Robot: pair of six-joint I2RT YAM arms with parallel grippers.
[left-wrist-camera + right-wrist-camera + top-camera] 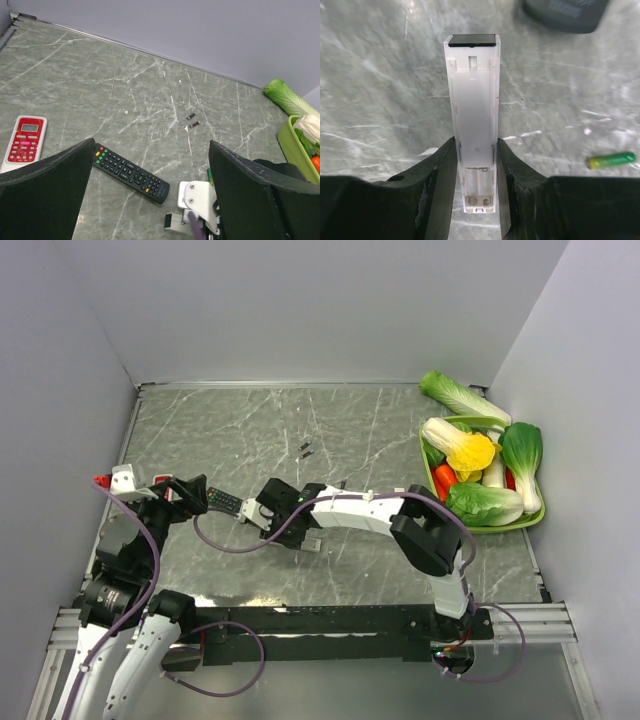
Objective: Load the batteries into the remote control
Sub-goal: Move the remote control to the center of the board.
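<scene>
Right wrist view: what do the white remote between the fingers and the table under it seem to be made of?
White remote: looks like moulded plastic, matt and slightly translucent; ribs, slots and an open battery bay with a thin wire spring show. Table: grey marble-look top with white veins and soft glare; real stone or a printed sheet cannot be told.

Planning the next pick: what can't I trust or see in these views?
- Dark batteries: too small in top and left wrist views to read polarity.
- Green battery: blurred, right wrist; ends unreadable.
- White remote: sides hidden by right hand, right wrist.
- Black remote: cut off by top edge, right wrist.
</scene>
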